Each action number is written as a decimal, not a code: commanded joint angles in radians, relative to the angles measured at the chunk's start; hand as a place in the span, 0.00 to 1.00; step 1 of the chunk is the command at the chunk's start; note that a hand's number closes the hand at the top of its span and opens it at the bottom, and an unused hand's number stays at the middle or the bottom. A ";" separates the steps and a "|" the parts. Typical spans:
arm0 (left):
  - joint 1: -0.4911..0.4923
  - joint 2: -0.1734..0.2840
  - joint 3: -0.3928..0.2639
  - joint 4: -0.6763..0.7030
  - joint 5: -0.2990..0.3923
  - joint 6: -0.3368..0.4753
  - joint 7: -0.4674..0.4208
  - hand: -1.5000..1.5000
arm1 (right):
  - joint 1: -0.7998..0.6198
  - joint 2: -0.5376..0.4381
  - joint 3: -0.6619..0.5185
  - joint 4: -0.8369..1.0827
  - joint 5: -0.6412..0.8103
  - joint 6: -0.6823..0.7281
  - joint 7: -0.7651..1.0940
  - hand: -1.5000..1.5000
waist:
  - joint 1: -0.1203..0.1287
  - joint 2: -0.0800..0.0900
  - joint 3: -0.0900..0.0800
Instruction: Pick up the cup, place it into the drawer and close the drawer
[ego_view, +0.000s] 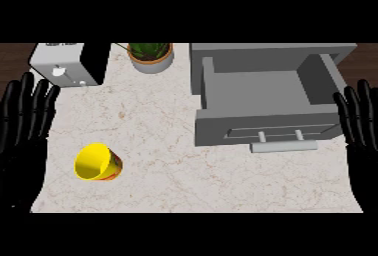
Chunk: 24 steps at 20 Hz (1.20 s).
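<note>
A: Yellow cup (97, 162) on pale marble: it stands upright on the counter (184, 185), just right of the left hand (26, 127) and below that hand's fingertips, nearer its palm than its tips.

B: And the other hand?

A: The right hand (359, 130) shows at the far edge, well apart from the cup, with the whole width of the counter between them. The left hand is plainly the nearer of the two.

B: What are the fingers doing?

A: Both hands rest open, fingers straight and pointing up the view, slightly spread, holding nothing. No finger touches the cup.

B: How does the cup stand?

A: Upright, on its base. Its open mouth faces straight up from the counter; its base points down. The long axis therefore runs upright from the counter. A reddish band marks the outer wall near the base.

B: And the drawer?

A: The grey drawer (266, 102) stands pulled open, just left of the right hand's fingers, its handle (283, 146) facing the robot. By this reading, the left hand would have to turn inward to close round the cup's wall.
</note>
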 joint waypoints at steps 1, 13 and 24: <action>-0.029 -0.060 -0.039 0.042 -0.062 0.065 -0.006 0.00 | -0.020 -0.006 -0.015 -0.002 0.024 -0.020 0.037 0.00 | 0.050 -0.007 0.028; 0.000 -0.108 -0.252 0.141 -0.214 0.703 0.037 0.00 | -0.059 -0.006 -0.003 0.027 -0.153 0.076 0.128 0.00 | 0.054 -0.008 0.028; -0.136 -0.107 -0.161 0.190 -0.246 0.708 0.148 0.00 | -0.115 0.043 0.022 0.072 -0.087 0.037 0.110 0.00 | 0.056 -0.008 0.028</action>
